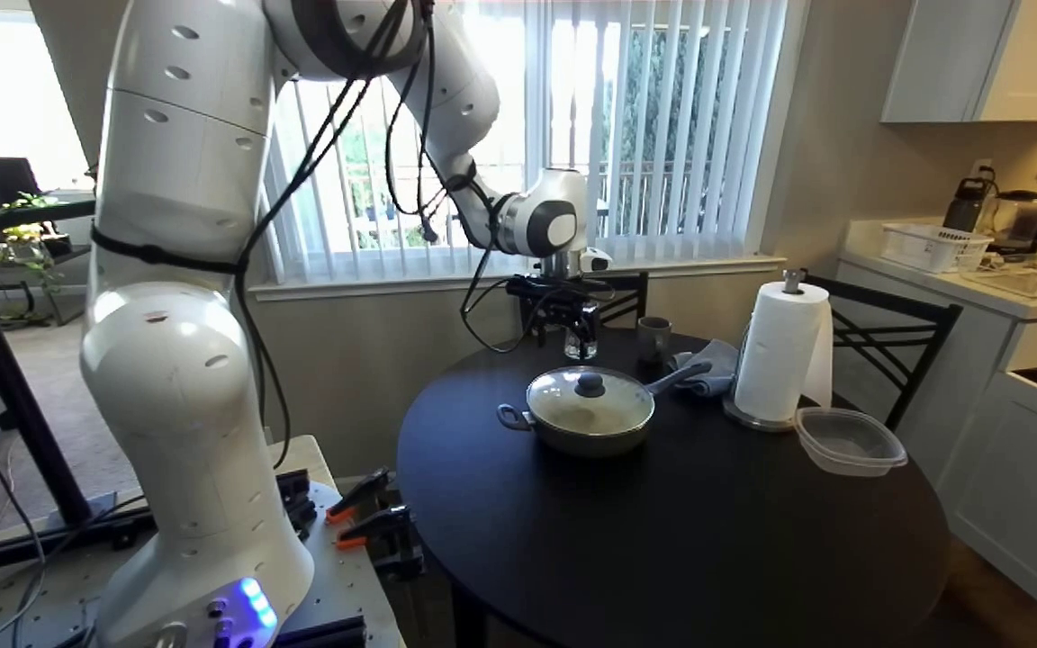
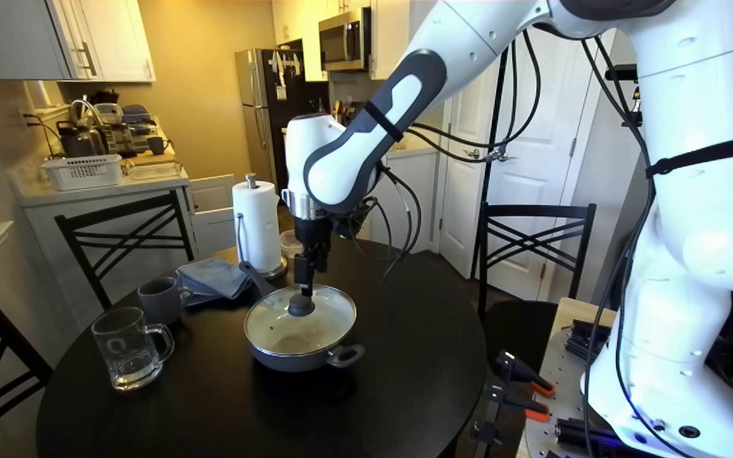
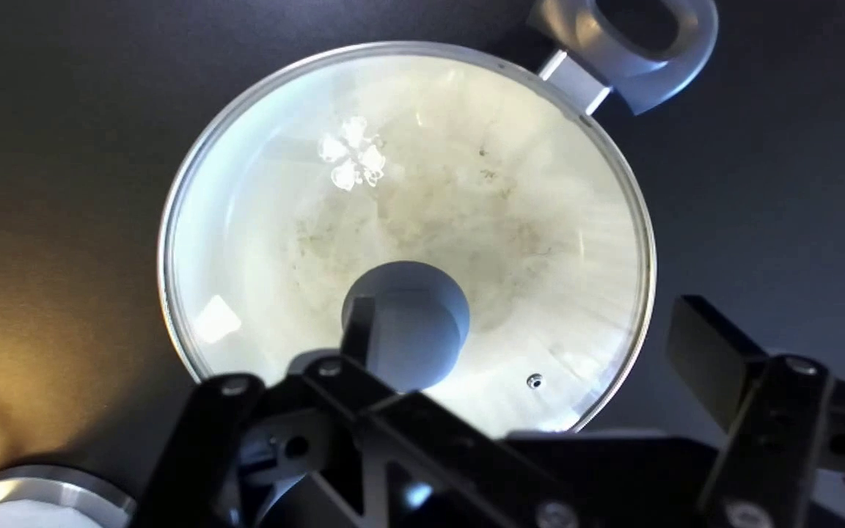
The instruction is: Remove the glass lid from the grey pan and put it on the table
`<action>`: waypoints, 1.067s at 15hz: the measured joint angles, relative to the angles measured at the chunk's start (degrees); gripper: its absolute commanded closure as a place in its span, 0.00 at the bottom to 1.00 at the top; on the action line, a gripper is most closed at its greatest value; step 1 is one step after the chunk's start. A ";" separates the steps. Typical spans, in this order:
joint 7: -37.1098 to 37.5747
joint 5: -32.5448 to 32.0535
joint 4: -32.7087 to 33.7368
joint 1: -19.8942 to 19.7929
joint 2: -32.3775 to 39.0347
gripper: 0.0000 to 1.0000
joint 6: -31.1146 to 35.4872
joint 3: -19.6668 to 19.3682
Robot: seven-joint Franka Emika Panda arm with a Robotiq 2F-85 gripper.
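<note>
Glass lid (image 3: 459, 191), one: round, clear, metal-rimmed, seated on the grey pan (image 2: 280, 361), filling the middle of the wrist view. We judge it stiff, of modest weight, slick on the glass and breakable if knocked or dropped. Place to take hold: the dark knob (image 3: 422, 330) at its centre, rounded and smooth, so we would want the grip low on its sides and a level lift.

Gripper (image 3: 525, 330), one: spread wide, holding nothing. In the wrist view one finger (image 3: 359, 334) crosses the left part of the knob, while its mate stands at the right of the frame, beyond the lid's rim. We judge that it must be centred on the knob before closing. How high it hangs above the knob, we cannot tell.

Grey pan, one: pale interior seen through the lid, with faint brownish marks on its floor; stain or residue, we cannot tell.

Glass mug (image 2: 126, 350), one: clear, handled, at the left of the frame in an exterior view; thick base or a little liquid at the bottom, we cannot tell.

Grey mug (image 2: 161, 301), one: near the glass mug, farther up the same frame; contents hidden.

Plastic container (image 1: 850, 450), one: clear, shallow, at the right of the frame in an exterior view; we make out only its see-through walls and floor.

Table (image 1: 662, 540), one: round, black, bearing pan, mugs and container; lid not yet on it.
</note>
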 measured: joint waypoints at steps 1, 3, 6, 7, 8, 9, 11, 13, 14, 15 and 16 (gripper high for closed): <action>-0.19 0.00 0.91 0.00 1.39 0.00 0.32 -0.09; -0.93 0.00 2.85 -0.01 3.54 0.00 0.60 -0.48; -2.27 0.00 6.09 -0.33 6.00 0.00 0.70 -1.01; -2.99 0.07 7.33 -0.67 6.94 0.00 0.70 -1.02; -3.81 0.32 8.62 -1.10 7.93 0.00 0.70 -1.02; -4.92 0.89 10.03 -1.64 9.10 0.00 0.70 -0.93; -7.29 2.12 12.86 -2.87 11.66 0.00 0.66 -0.54; -9.14 2.93 15.43 -3.84 14.11 0.00 0.46 -0.04; -9.90 3.01 16.72 -4.17 15.31 0.00 0.29 0.20; -10.48 3.02 17.91 -4.42 16.38 0.00 -0.17 0.47; -11.02 3.02 19.13 -4.52 17.34 0.00 -1.05 0.67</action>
